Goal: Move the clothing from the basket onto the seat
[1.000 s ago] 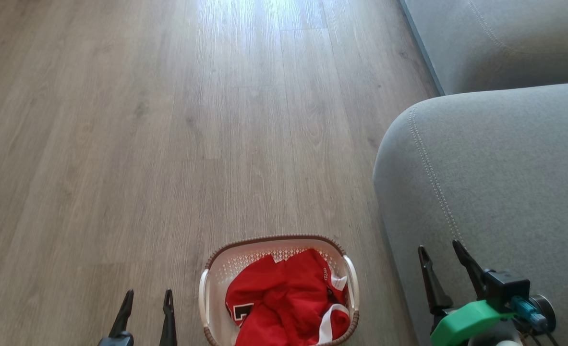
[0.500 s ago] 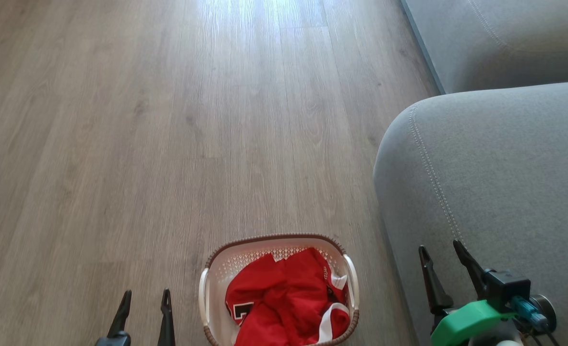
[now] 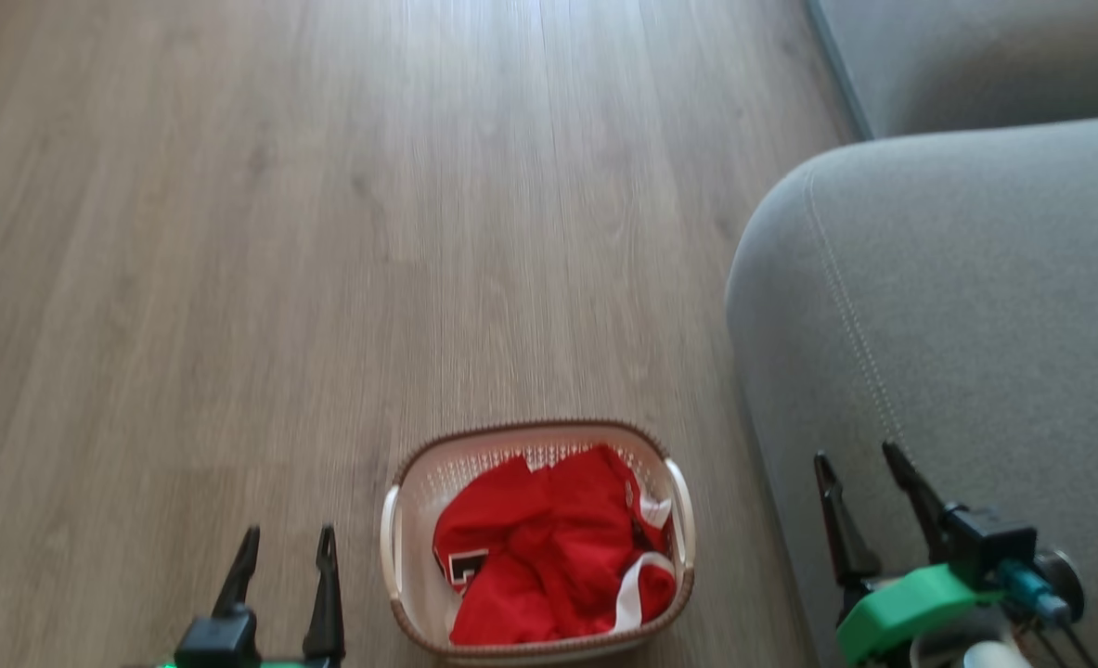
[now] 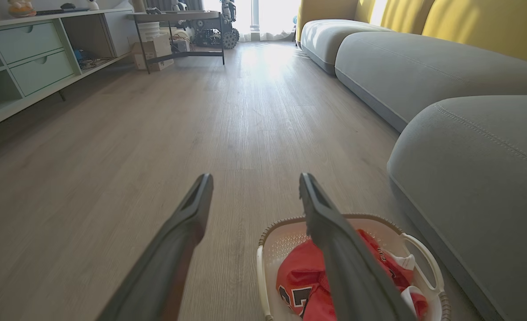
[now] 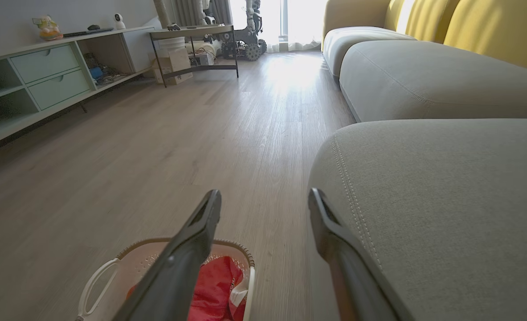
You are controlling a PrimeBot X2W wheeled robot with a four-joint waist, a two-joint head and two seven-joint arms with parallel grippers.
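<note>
Red clothing (image 3: 549, 547) with white trim lies crumpled in the white basket (image 3: 400, 520) with its brown rim, on the floor at the bottom middle of the head view. The grey seat (image 3: 966, 306) rises just right of the basket. My left gripper (image 3: 289, 543) hangs open to the left of the basket, holding nothing. Over the seat's front edge, my right gripper (image 3: 859, 459) is open and holds nothing. The left wrist view has the basket (image 4: 267, 240) and clothing (image 4: 299, 281) below the left gripper (image 4: 252, 180). In the right wrist view the basket (image 5: 134, 258) sits lower left, the seat (image 5: 446, 200) to the right.
Wood-look floor (image 3: 326, 232) stretches ahead. A second grey sofa section (image 3: 994, 56) lies beyond the seat, with yellow back cushions (image 4: 481, 26). A pale green shelf unit (image 4: 27, 58) lines the far left wall, and a dark-legged table (image 4: 178, 26) stands at the far end.
The head camera has tilted down, so basket, seat and both grippers sit higher in the picture. The clothing and the basket lie as before; both grippers stay open.
</note>
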